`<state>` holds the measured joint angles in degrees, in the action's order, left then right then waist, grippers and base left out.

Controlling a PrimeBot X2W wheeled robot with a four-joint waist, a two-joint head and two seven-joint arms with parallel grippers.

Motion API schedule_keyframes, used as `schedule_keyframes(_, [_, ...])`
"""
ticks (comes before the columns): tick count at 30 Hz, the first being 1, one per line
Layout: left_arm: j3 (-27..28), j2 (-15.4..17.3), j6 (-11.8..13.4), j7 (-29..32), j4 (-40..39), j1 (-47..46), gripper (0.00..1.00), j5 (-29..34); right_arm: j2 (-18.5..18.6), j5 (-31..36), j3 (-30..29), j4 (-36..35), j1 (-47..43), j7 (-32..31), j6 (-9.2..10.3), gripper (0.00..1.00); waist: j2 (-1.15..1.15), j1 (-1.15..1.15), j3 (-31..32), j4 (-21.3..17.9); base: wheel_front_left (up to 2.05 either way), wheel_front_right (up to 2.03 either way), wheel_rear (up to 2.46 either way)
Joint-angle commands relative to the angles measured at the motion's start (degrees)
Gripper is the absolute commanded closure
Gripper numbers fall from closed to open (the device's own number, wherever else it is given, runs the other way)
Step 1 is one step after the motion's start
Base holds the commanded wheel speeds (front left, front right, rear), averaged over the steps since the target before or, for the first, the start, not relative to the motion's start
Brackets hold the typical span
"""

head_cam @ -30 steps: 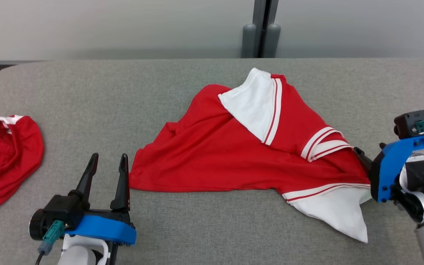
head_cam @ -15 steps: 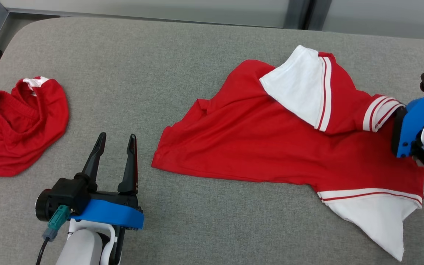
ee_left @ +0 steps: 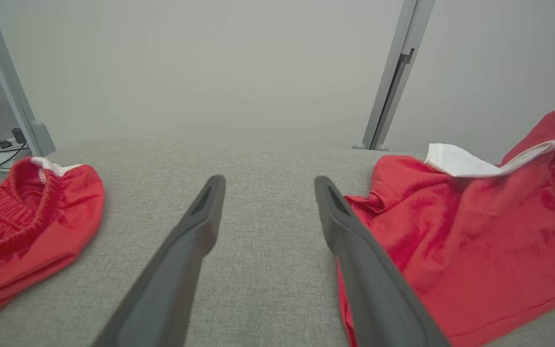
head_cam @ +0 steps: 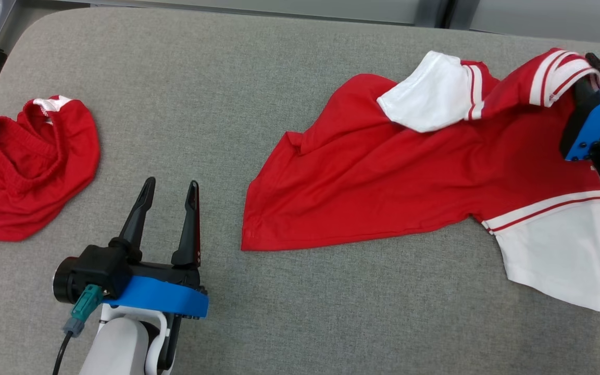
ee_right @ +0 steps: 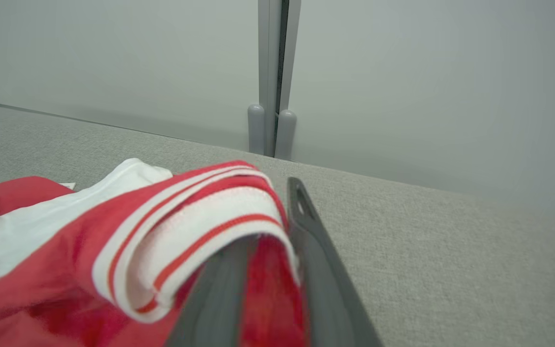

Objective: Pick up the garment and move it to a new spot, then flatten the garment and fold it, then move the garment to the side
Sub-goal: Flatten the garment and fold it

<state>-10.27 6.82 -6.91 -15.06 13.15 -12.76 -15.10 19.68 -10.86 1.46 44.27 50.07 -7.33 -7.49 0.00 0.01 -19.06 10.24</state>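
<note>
The right hand (head_cam: 589, 73) is opening on the striped collar (head_cam: 558, 75) of the red garment (head_cam: 383, 198), which stretches lengthwise from it toward the left hand (head_cam: 171, 182), whose fingers stand apart.

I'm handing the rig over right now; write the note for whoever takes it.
Left gripper: open, empty, over the table between the shorts and the shirt.
Right gripper: opening on the shirt's striped collar, held up; the rest of the shirt lies rumpled on the table.
Done: shirt grasped.
Left: move it, flatten, fold, set aside.
</note>
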Motion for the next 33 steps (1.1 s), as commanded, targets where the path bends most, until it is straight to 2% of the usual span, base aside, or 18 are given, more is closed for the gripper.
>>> schedule_keyframes(1, [-0.18,-0.10,-0.16,-0.17,-0.14,-0.75,0.00,0.33,-0.29,0.13,0.14,0.66,0.57,0.41,-0.01,0.00,0.00,-0.01,0.07,-0.04,0.00,0.00,0.00])
schedule_keyframes(7, [0.36,-0.31,-0.24,-0.17,1.16,0.81,0.00,0.35,-2.54,-3.48,-0.50,4.26,-3.98,3.12,-0.01,0.00,0.00,-0.01,3.45,-1.04,0.00,0.00,0.00])
schedule_keyframes(11, [1.56,-0.16,0.10,-0.17,2.08,2.56,0.00,-0.08,-5.09,-7.32,-1.93,2.31,-10.06,6.61,-0.01,0.00,0.00,-0.01,6.77,-2.79,0.00,0.00,0.00])
schedule_keyframes(15, [2.56,0.21,0.35,-0.17,2.70,4.68,0.00,-0.32,-7.14,-9.29,-0.82,-4.21,-17.41,11.22,-0.01,0.00,0.00,-0.01,9.70,-5.06,0.00,0.00,0.00])
schedule_keyframes(21, [3.34,0.79,0.50,-0.17,3.61,7.67,0.00,-0.14,-9.43,-7.92,-2.35,-16.81,-29.68,16.10,-0.01,0.00,0.00,-0.01,14.29,-7.98,0.00,0.00,0.00])
schedule_keyframes(27, [4.50,1.26,1.15,-0.17,4.27,10.47,0.00,-0.84,-12.85,-4.97,-4.13,-27.66,-40.22,14.59,-0.01,0.00,0.00,-0.01,17.70,-10.51,0.00,0.00,0.00])
schedule_keyframes(33, [5.42,1.65,2.19,0.51,5.26,12.41,0.00,-1.71,-14.95,-2.71,-4.44,-33.78,-47.18,10.94,-0.01,0.00,0.00,-0.01,19.65,-12.18,0.00,0.00,0.00])
